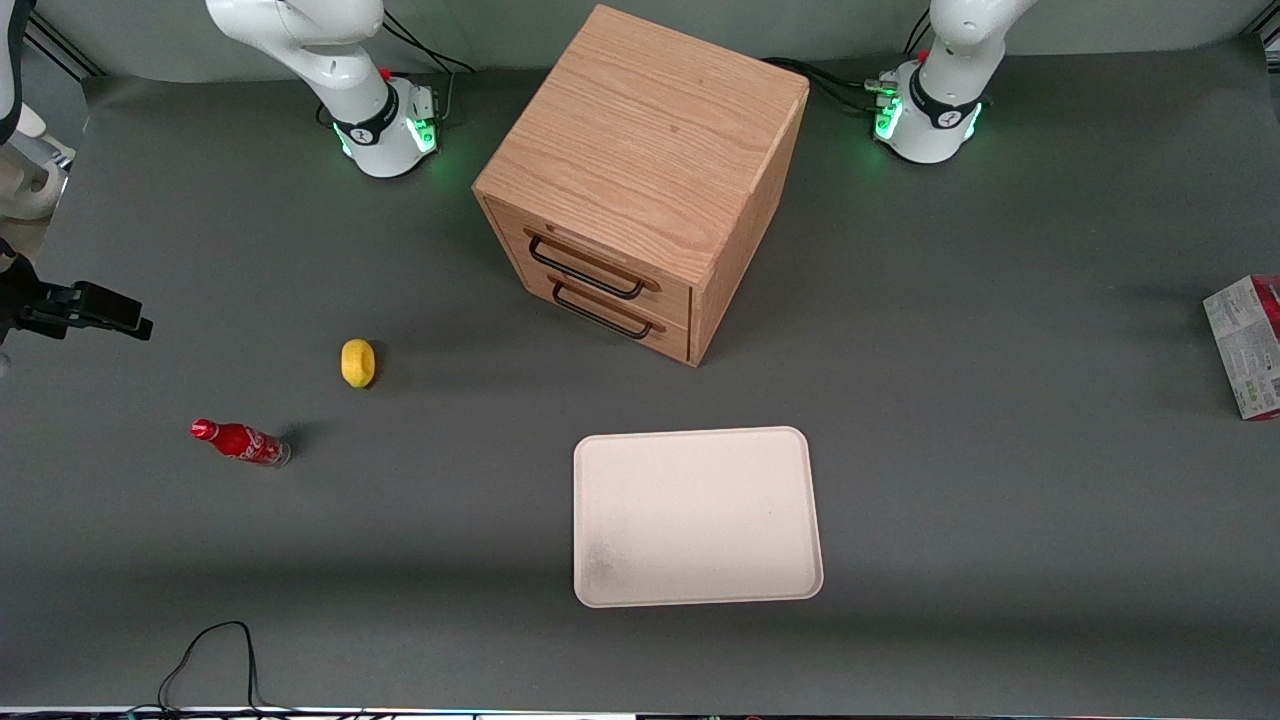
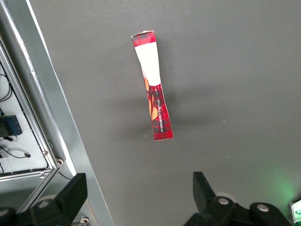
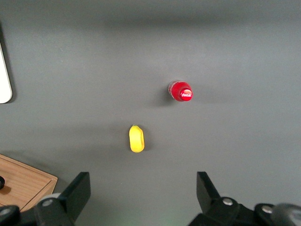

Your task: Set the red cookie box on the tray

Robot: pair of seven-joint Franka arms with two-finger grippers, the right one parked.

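Red cookie box [image 2: 152,86] stands on its thin edge on the worktop [image 1: 1000,420] at the working arm's end, well apart from the tray [image 1: 697,516]. Hand [image 2: 138,197] hovers above the box, fingers [image 2: 70,193] spread wide, holding nothing. Tray lies in front of the drawer cabinet [image 1: 640,180].

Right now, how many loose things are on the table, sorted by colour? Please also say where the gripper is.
Red: 2, the red cookie box and the soda bottle
Yellow: 1, the lemon
Cream-white: 1, the tray
Wood brown: 1, the drawer cabinet
Total: 5
The gripper hangs open above the cookie box, holding nothing.
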